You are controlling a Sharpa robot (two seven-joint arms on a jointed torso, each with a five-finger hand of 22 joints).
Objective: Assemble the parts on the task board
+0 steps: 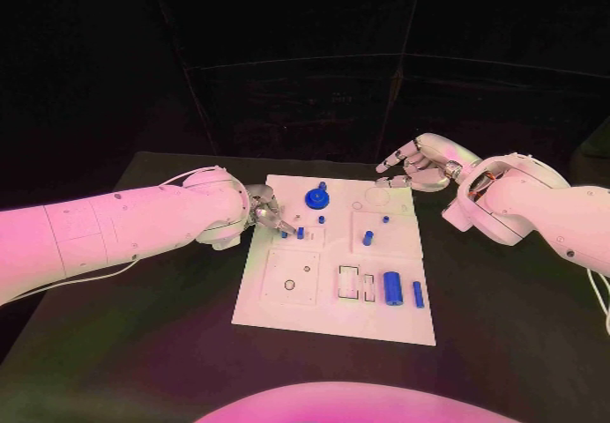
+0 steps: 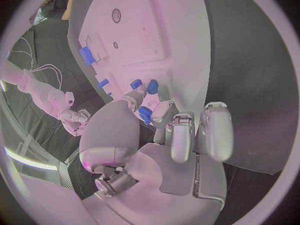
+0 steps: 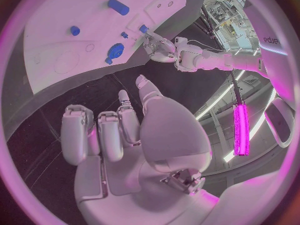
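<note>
Left hand (image 1: pixel 266 211) at the board's (image 1: pixel 286 308) ten o'clock hovers above a blue peg (image 1: pixel 284 233); right hand (image 1: pixel 417 166) (fingers loosely spread, holding nothing) hovers at one o'clock.

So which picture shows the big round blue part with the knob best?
The head view: the big round blue part with a knob sits unobstructed near the far end of the white task board. The right wrist view shows it slightly larger but at a slant. In the left wrist view I cannot pick it out.
</note>
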